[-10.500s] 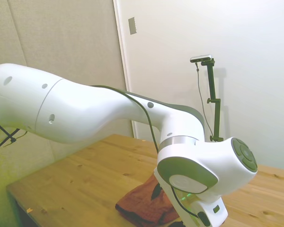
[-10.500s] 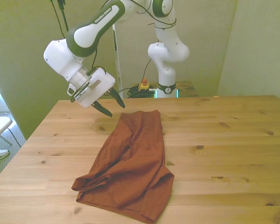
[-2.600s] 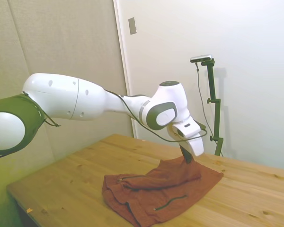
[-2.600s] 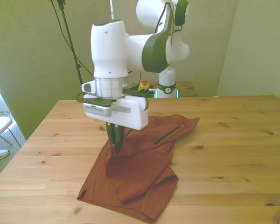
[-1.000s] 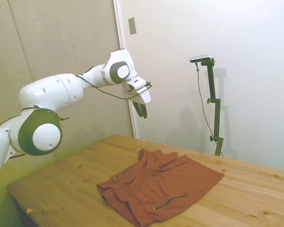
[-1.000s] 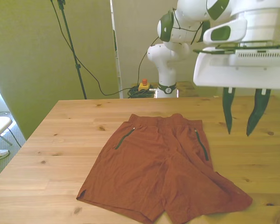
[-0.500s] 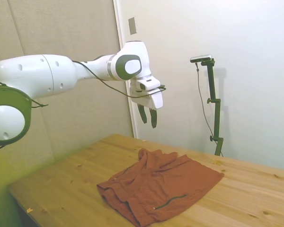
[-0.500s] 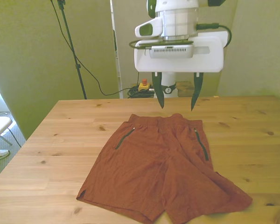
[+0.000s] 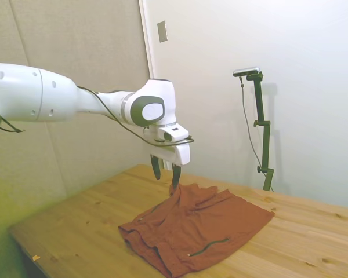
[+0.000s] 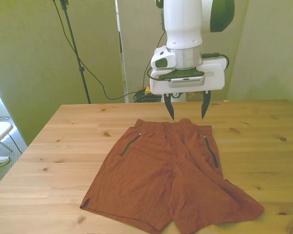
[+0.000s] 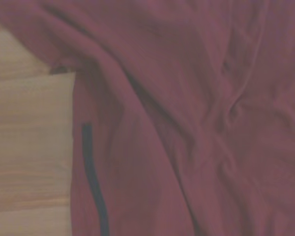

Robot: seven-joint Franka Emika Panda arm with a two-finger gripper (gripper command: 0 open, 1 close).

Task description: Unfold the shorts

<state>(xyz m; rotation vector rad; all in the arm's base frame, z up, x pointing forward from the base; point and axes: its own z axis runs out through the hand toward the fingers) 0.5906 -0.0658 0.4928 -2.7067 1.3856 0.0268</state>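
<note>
The rust-red shorts lie spread flat on the wooden table, both legs apart, waistband toward the far edge, a dark zippered pocket on each side. From the side the shorts look rumpled at the waist. My gripper hangs open well above the shorts, holding nothing; the gripper points straight down in the side view. The wrist view shows the shorts close up with one dark pocket zip beside bare wood.
Bare table surrounds the shorts on all sides. A thin black stand with a cable rises behind the table's far corner at the front view's left. A wall and door frame stand behind the arm.
Over the earlier frames the folded shorts were pulled open and released flat. In the last half second my open gripper has come down closer to the waistband.
</note>
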